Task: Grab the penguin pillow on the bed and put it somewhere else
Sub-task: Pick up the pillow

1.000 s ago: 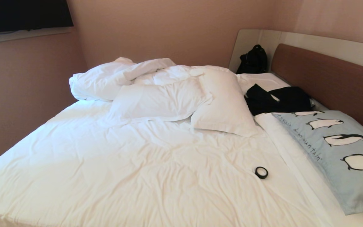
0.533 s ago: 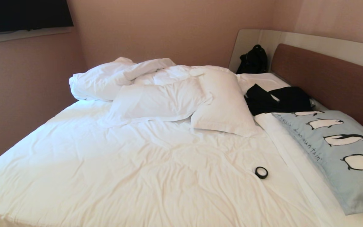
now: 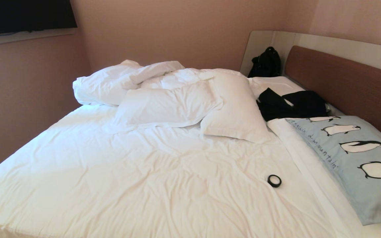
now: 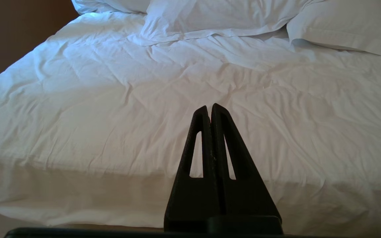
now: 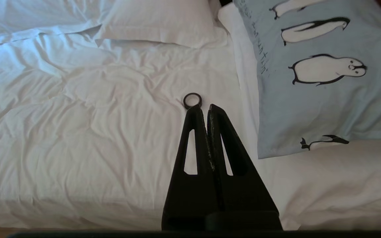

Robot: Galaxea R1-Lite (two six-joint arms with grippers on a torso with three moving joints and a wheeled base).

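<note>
You've got the penguin pillow (image 3: 352, 158) lying flat on the bed (image 3: 144, 185), at its right side, against the brown headboard (image 3: 349, 86), one end just in front of some black clothes (image 3: 293, 104). A black tape ring (image 3: 274, 180) sits on the sheet, near the pillow's left edge but apart from it. Two white pillows (image 3: 190, 105) and a bunched duvet (image 3: 124, 79) lie at the far side; a black bag (image 3: 266, 62) stands in the corner. Neither arm shows in your head view. Right gripper (image 5: 207, 107): fingers pressed together, empty, hanging above the sheet with the ring just past its tips. Left gripper (image 4: 209, 107): fingers also together, empty, over bare sheet near the bed's edge.
</note>
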